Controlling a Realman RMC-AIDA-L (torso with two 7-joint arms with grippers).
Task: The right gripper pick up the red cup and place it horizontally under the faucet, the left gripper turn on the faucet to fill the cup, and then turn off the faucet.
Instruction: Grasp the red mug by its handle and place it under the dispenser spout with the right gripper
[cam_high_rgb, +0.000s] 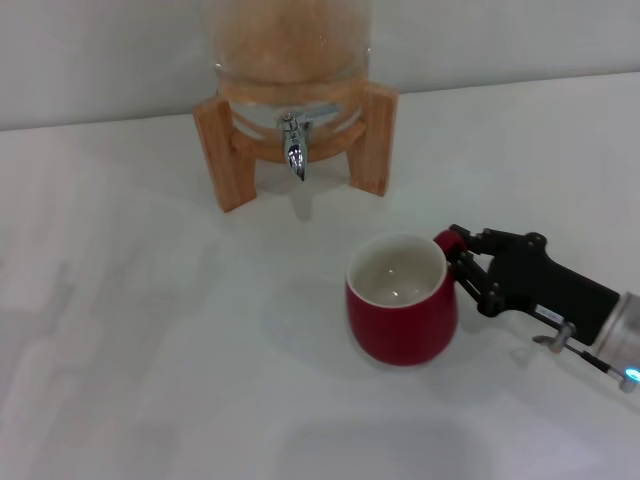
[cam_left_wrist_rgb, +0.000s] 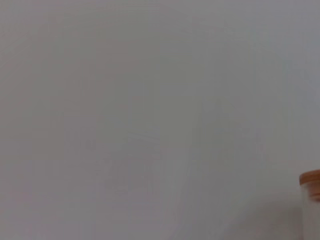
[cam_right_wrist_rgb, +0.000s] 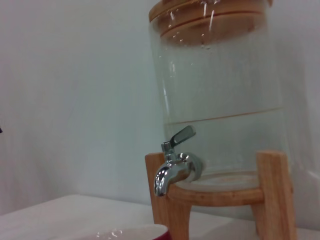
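Observation:
The red cup (cam_high_rgb: 402, 305) is held upright just above the white table in the head view, white inside showing, its handle turned to the right. My right gripper (cam_high_rgb: 458, 256) reaches in from the right and its black fingers close around that handle. The chrome faucet (cam_high_rgb: 294, 150) hangs from the front of the dispenser, behind and to the left of the cup, lever raised at a slant. The right wrist view shows the faucet (cam_right_wrist_rgb: 175, 167) side-on, with the cup's rim (cam_right_wrist_rgb: 135, 233) at the edge. The left gripper is out of view.
The faucet belongs to a glass drink dispenser (cam_high_rgb: 290, 50) on a wooden stand (cam_high_rgb: 215, 150) at the back of the table (cam_high_rgb: 130, 330). The left wrist view shows a plain pale surface and a sliver of the dispenser's wooden part (cam_left_wrist_rgb: 311, 184).

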